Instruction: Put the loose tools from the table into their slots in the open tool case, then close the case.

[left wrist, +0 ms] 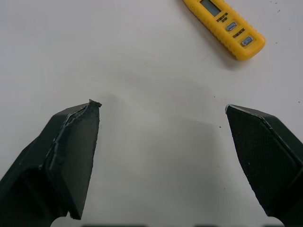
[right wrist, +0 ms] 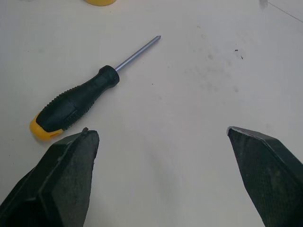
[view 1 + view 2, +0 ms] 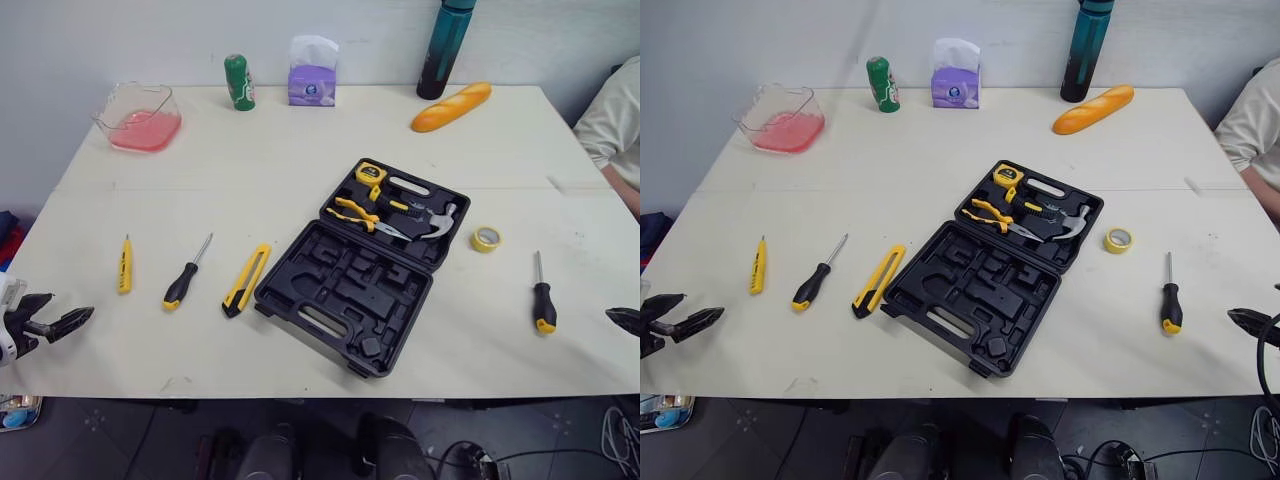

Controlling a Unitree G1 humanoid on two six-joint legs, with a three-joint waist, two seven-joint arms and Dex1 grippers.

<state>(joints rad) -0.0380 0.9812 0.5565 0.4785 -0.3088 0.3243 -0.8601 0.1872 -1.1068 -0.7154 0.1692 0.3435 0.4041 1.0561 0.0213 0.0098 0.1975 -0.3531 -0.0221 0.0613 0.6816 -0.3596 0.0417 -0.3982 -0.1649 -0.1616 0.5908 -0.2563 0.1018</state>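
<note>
The black tool case (image 3: 345, 290) lies open mid-table; its far half holds a tape measure (image 3: 371, 172), pliers (image 3: 360, 213) and a hammer (image 3: 435, 222). To its left lie a yellow utility knife (image 3: 247, 279), a black-and-yellow screwdriver (image 3: 185, 275) and a yellow tester pen (image 3: 124, 265). A second screwdriver (image 3: 542, 295) and a yellow tape roll (image 3: 486, 238) lie to its right. My left gripper (image 3: 62, 312) hovers open at the near left edge, short of the tester pen (image 1: 225, 26). My right gripper (image 2: 160, 131) is open over bare table, beside the right screwdriver (image 2: 75, 101).
Along the far edge stand a clear container with pink contents (image 3: 140, 118), a green can (image 3: 239, 82), a tissue box (image 3: 313, 75), a teal bottle (image 3: 445, 50) and a bread loaf (image 3: 451, 107). A person's sleeve (image 3: 612, 120) shows at the right.
</note>
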